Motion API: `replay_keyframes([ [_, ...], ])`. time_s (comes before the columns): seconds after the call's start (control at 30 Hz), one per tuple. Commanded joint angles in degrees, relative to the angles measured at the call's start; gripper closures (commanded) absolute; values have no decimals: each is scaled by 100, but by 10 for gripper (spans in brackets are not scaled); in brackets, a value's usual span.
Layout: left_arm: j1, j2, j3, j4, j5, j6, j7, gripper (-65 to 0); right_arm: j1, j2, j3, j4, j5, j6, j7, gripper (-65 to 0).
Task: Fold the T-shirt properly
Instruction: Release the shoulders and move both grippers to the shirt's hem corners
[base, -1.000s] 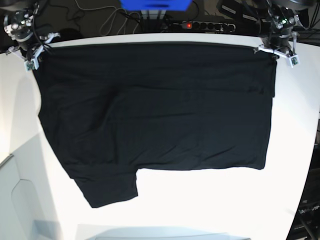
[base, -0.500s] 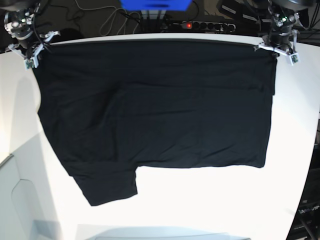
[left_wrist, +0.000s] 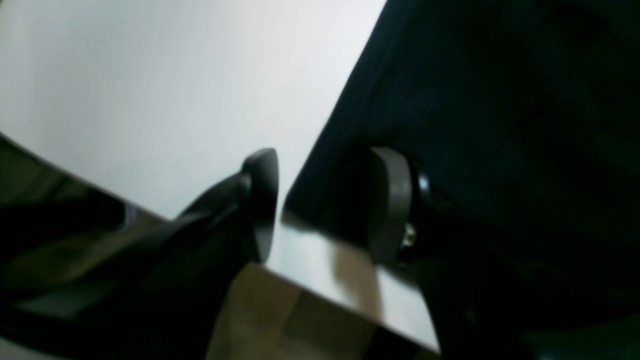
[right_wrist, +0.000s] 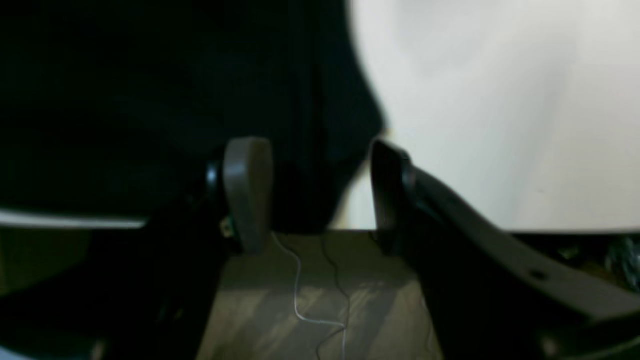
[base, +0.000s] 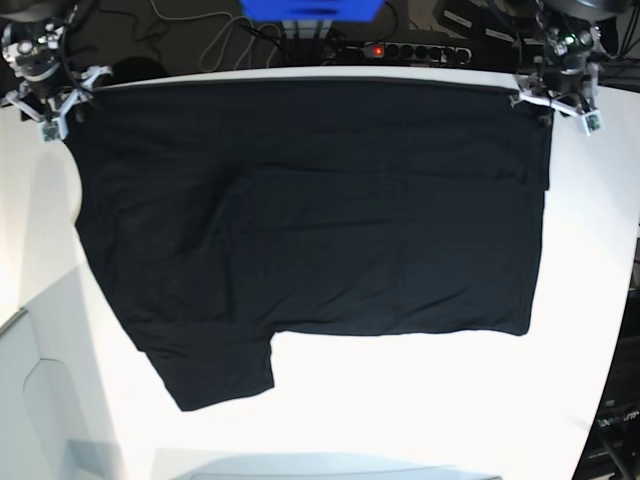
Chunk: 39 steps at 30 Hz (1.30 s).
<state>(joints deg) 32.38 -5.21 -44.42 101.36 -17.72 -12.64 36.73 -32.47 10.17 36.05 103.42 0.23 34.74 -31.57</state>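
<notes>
In the left wrist view, the left gripper (left_wrist: 325, 205) stood with dark rounded pads apart astride a corner of the soft black cloth T-shirt (left_wrist: 500, 100), at the edge of the smooth white table (left_wrist: 150, 75). In the right wrist view, the right gripper (right_wrist: 312, 192) likewise gaped around a corner. The base view showed the T-shirt lying flat and faintly creased.

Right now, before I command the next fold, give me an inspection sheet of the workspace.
Surface: white table, bare at the near side.
Job's things: T-shirt spread flat, one sleeve sticking out toward the near edge; no print or tag visible.
Clutter: nothing seen.
Grippers: left gripper and right gripper both open, at the shirt's far corners.
Cables: cords and a power strip behind the table.
Surroundings: blue box behind.
</notes>
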Motion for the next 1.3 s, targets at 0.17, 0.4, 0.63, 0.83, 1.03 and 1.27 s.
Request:
replay_keyframes([
  [0.17,-236,-19,-204,655,-18,56,-91,-284,684,-125,522,98,61,12,111,-321],
  [0.4,-1423,200,-722,690,18,47,-82,-285,2020,-90,-49,45,52,12,85,-325],
  [0.63,-2337,25,-371,383,26,20,-73,-373,3717,-64,-840,-939,17,12,76,-326],
  [0.83,-3040,-292,148,-417,26,64,-126,-386,5220,288,-1333,-3076,-98,-24,155,-326],
  [1.03,-3770,-573,385,-1437,26,73,-135,-387,6566,473,-1359,-5537,-493,-24,841,-326],
  [1.27,-4350,-916,587,-2299,26,64,-143,-388,7146,657,-1359,-6970,-757,-639,1984,-326],
])
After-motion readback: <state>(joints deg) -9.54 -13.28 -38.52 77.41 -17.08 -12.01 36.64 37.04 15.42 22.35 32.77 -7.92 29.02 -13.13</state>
